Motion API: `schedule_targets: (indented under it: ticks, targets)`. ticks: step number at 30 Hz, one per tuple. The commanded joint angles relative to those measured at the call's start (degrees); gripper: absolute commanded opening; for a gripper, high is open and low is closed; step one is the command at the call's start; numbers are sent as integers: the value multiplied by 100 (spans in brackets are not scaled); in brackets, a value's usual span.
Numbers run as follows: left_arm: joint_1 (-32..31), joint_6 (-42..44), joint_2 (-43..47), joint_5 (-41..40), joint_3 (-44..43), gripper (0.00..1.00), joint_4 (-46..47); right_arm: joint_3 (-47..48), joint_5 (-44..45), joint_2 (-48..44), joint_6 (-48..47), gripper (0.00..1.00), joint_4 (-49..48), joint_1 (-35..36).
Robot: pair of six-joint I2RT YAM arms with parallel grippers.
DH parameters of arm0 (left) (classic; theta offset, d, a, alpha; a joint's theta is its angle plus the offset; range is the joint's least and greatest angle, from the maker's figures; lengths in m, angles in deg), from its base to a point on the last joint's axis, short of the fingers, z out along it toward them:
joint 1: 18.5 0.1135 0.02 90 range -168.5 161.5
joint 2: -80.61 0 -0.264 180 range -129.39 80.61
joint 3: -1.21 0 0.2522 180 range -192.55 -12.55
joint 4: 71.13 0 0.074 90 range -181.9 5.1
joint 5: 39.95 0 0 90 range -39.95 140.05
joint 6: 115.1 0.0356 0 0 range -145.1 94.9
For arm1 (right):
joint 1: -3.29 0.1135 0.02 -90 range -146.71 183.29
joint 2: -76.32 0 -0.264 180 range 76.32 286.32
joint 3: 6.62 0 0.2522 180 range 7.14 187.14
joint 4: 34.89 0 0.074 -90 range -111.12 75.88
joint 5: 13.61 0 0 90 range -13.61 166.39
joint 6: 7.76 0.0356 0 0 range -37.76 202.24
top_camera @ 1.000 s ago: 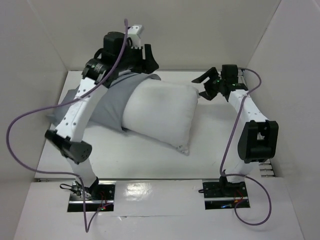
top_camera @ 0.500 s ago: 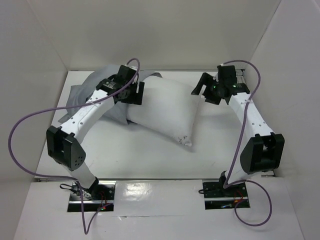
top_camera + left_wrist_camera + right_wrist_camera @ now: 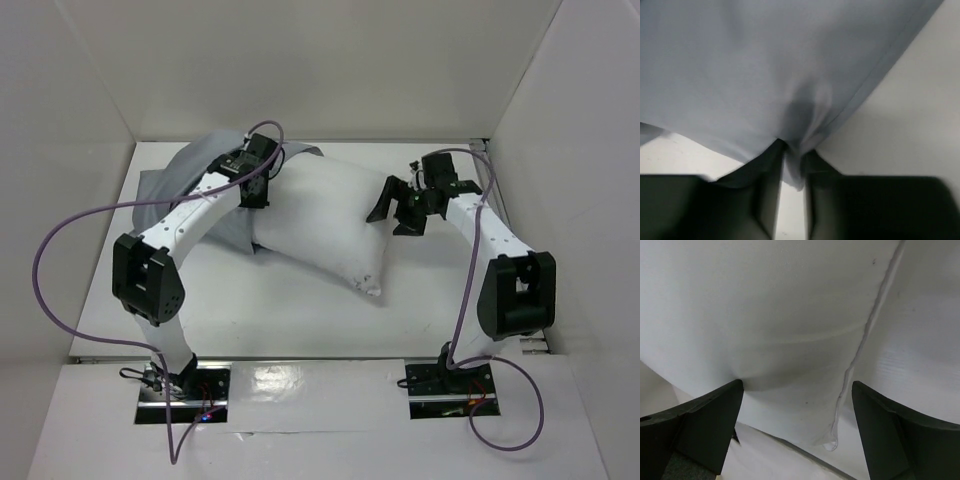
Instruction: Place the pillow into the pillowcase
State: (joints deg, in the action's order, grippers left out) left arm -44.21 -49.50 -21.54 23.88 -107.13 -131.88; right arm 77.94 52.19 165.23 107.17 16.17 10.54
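1. The pillow point(image 3: 325, 220) lies on the worktop point(image 3: 300, 325), slanting from the far middle down towards the near right. One of its corners points at the near edge.
2. The pillowcase point(image 3: 190, 175) is bunched and wrinkled towards the far left corner. Its right-hand part lies over the pillow's far left end and hides that end. Whether the pillow is already inside the opening or only under a loose flap cannot be told from above.
3. The left gripper point(image 3: 257, 190) sits where the grey cloth meets the white. From above its jaws are hidden under the wrist.
4. In the left wrist view the dark fingers point(image 3: 765, 200) stand almost together, with a narrow fold of the grey cloth pinched between them. The cloth's hemmed edge runs off diagonally to the upper right, and the rest of the sack is cut off by the frame.
5. The right gripper point(image 3: 398, 207) is at the pillow's right end, towards the far right corner. Its jaws are spread wide and it has hold of nothing.
6. In the right wrist view the two fingers point(image 3: 705, 425) stand on either side of the pillow's bulging end, and a seam point(image 3: 867, 335) runs down between them. Whether their tips press the fabric is unclear.
7. The left arm covers the middle of the pillowcase in the top view.
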Motion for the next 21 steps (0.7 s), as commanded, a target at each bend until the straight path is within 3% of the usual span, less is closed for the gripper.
schedule_targets:
  ticks: [1,2,3,5,6,7,10,11,12,14,15,17,18,21]
  targets:
    - [146,-38,2,-12,-472,29,-153,-154,-796,258,-102,94,-564,-13]
    - [146,110,2,407,-551,6,-153,-155,-874,259,-15,78,-653,118]
    - [-11,172,2,638,-657,0,-153,-207,-1128,346,64,67,-784,189]
    - [-248,365,2,1408,-1034,0,-153,-208,-1305,409,388,34,-1215,408]
    - [-511,418,-85,2135,-1453,0,-153,-208,-1515,461,547,3,-1582,409]
    - [-661,419,-182,2143,-1457,0,-206,-208,-1613,461,731,0,-1585,488]
    - [-1179,419,-647,3870,-2929,0,-268,-24,-1728,243,1592,0,-2488,488]
    - [-1260,332,-1049,4318,-3935,0,-346,29,-1632,146,1812,0,-2900,488]
    - [-1400,61,-1244,5262,-4397,0,-277,178,-1544,40,2136,0,-3069,488]
    - [-1463,-248,-1526,6207,-5041,0,55,337,-1072,-215,2227,0,-3176,593]
    - [-1463,-658,-1527,6847,-5017,0,640,494,-842,-285,2227,0,-3002,750]
    - [-1358,-960,-1283,7256,-4440,0,1311,400,-368,-487,2165,0,-2930,805]
    - [-1270,-1039,-1177,7371,-3784,0,1541,60,-296,-575,2252,0,-2982,805]
    - [-962,-926,-1009,7127,-3121,0,1395,-557,-208,-883,2473,0,-3316,805]
